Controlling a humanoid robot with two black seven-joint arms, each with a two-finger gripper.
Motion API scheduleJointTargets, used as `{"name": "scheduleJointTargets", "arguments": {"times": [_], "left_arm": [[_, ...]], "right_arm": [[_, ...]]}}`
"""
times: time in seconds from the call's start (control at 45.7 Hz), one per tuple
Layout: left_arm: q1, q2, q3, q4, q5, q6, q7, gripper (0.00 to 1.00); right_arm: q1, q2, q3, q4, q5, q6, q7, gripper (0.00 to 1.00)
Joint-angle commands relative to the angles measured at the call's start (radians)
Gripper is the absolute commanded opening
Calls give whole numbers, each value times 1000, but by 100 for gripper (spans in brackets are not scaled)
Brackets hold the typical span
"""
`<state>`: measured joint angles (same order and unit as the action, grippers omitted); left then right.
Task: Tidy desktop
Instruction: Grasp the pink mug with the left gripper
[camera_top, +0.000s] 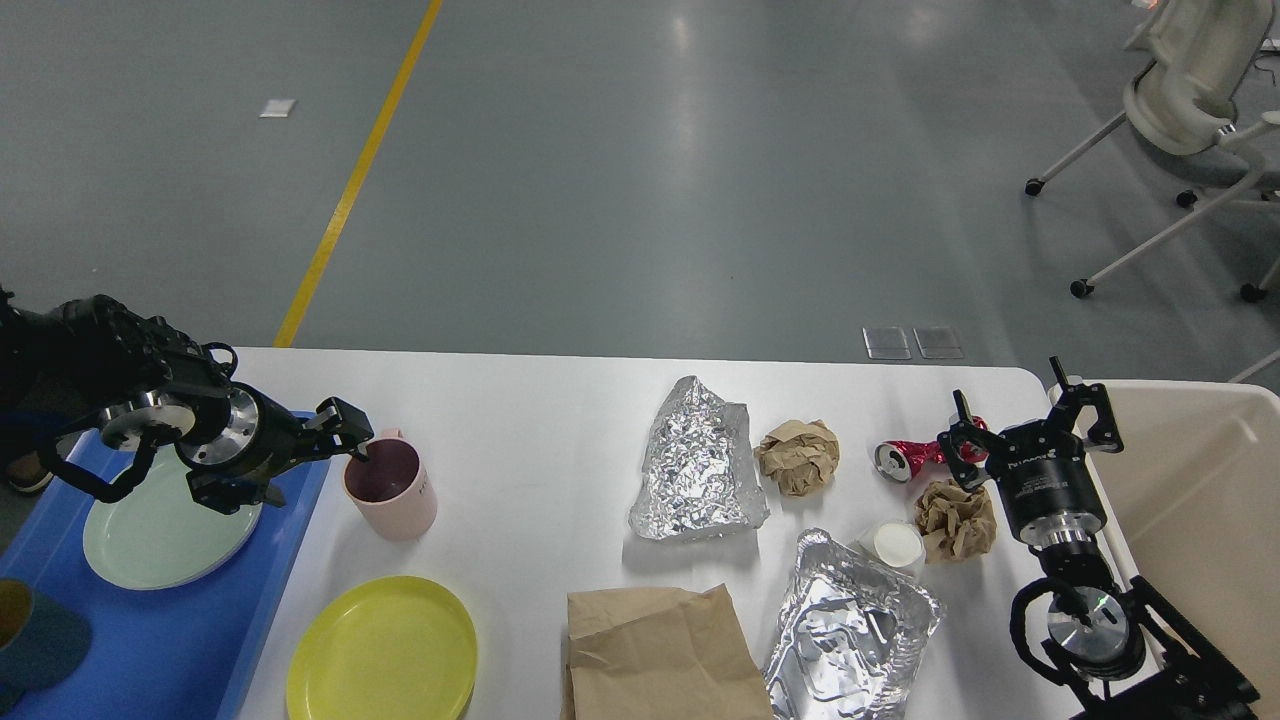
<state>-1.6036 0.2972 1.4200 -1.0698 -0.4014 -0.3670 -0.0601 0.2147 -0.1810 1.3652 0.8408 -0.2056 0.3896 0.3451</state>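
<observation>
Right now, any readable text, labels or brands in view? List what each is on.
None readable.
Right gripper: white lettering on its black body, too small to read.
Pink mug: small dark mark on its side, blurred.
Red can: no legible print.
Left gripper: no text visible.
</observation>
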Motion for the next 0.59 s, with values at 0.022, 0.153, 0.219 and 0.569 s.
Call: {"name": "scheduleJointTargets", "arguments": {"times": [0.022, 0.153, 0.219, 0.569], "left_arm": [[108, 5, -53, 82, 9, 25, 0, 96], [192, -9, -131, 152, 9, 60, 2, 96], [234, -12, -150, 178, 10, 74, 2, 96], [312, -47, -216, 248, 12, 178, 3, 95]], "right_arm": [[0, 0, 0, 0, 0, 0, 0, 100], [0, 0, 0, 0, 0, 0, 0, 100], [0, 0, 0, 0, 0, 0, 0, 100], [0, 0, 0, 0, 0, 0, 0, 100]]}}
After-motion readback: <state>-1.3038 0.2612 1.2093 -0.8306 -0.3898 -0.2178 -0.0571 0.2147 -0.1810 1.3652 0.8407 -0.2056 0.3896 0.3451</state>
